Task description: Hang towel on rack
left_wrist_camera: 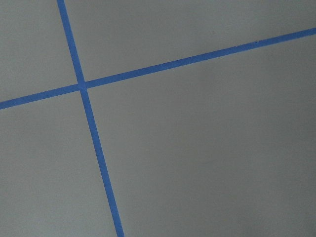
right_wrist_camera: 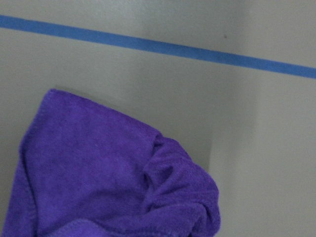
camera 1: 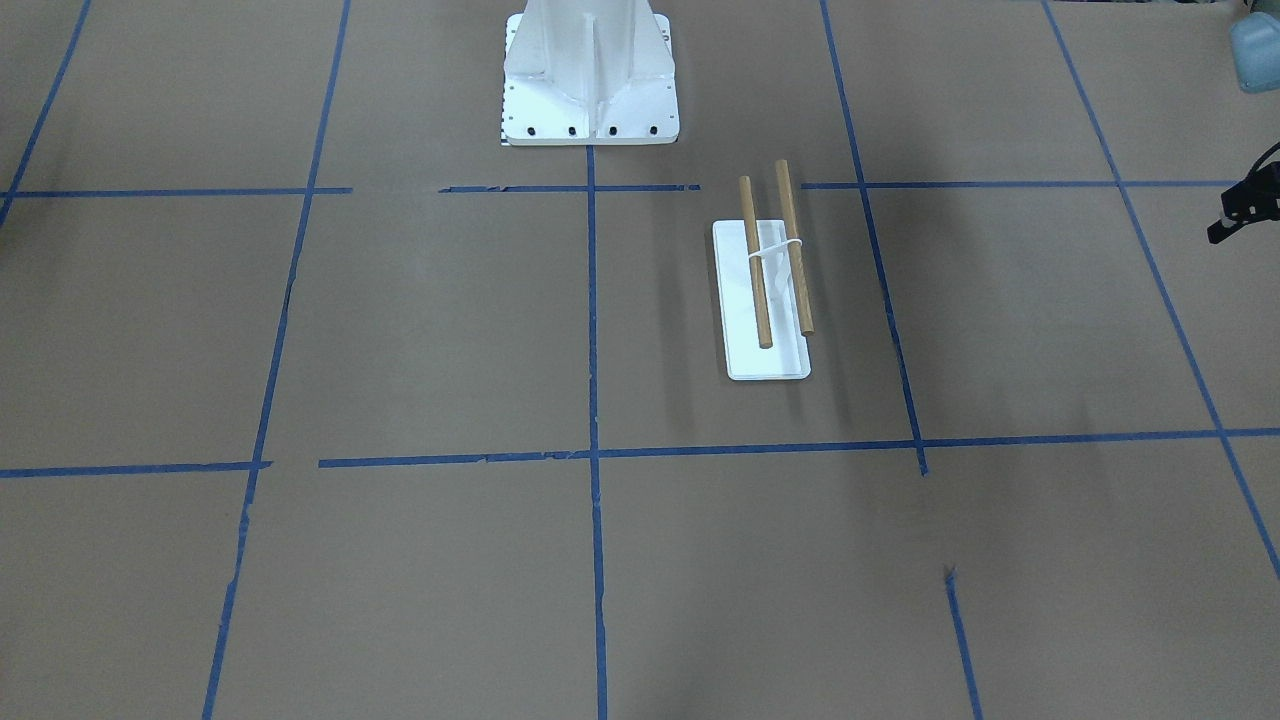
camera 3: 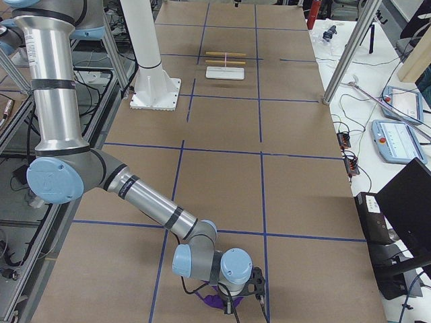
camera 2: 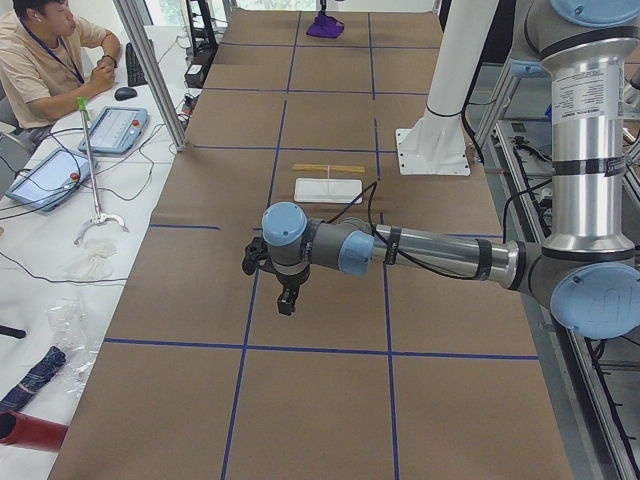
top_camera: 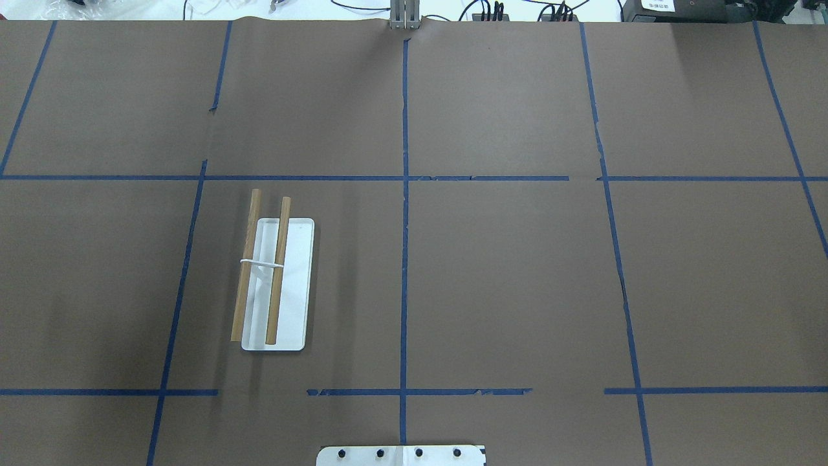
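Observation:
The rack (camera 1: 765, 300) stands bare on the brown table: a flat white base with two wooden dowels joined by a white crosspiece. It also shows in the overhead view (top_camera: 275, 285) and both side views (camera 2: 328, 185) (camera 3: 225, 67). The purple towel (right_wrist_camera: 113, 168) hangs from my right gripper over the table at the far right end (camera 3: 214, 301) (camera 2: 325, 25). My right gripper (camera 3: 244, 301) is shut on it. My left gripper (camera 2: 286, 298) hovers over bare table, well away from the rack, its edge showing in the front view (camera 1: 1240, 210); I cannot tell its state.
The large white bolted pedestal (camera 1: 590, 80) stands at the robot's side of the table (camera 2: 435, 150). Blue tape lines (left_wrist_camera: 89, 118) grid the brown surface. An operator (camera 2: 45, 60) sits at a side table with pendants (camera 2: 115, 128). Aluminium posts (camera 3: 350, 50) stand at the table's edge.

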